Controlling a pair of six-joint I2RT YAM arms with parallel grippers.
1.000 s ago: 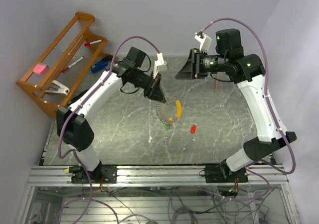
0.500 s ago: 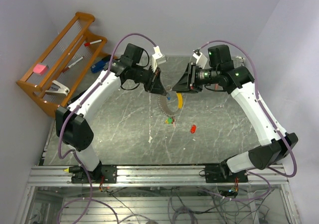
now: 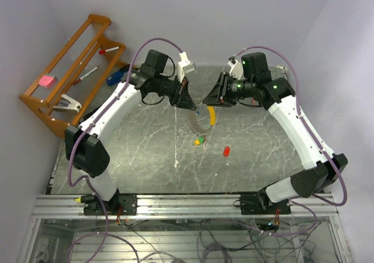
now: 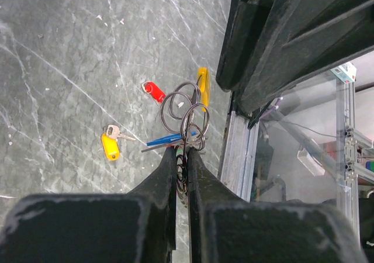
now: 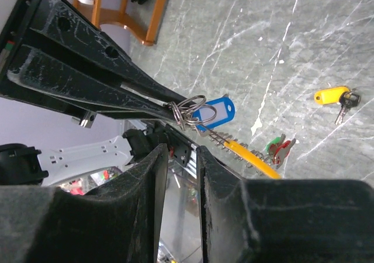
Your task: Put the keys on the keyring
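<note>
- Grey marbled surface [image 3: 146, 146] carries a red-tagged key [image 3: 226, 151] and a yellow-tagged key [image 4: 110, 146].
- Left fingers [image 4: 160, 181], pressed together, pinch the silvery wire keyring [image 4: 187, 108], blue tag [image 5: 213, 112] attached, above the surface.
- Right fingers [image 5: 146, 181] stand slightly apart beside it, gripping nothing.

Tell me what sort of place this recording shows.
Probably a robotics lab test cell: two white jointed arms bolted to an aluminium rail frame, a grey marble-patterned tabletop, plain panel walls close around.

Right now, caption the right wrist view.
Left claw pinches the keyring, blue key alongside, facing the open right claw.
</note>
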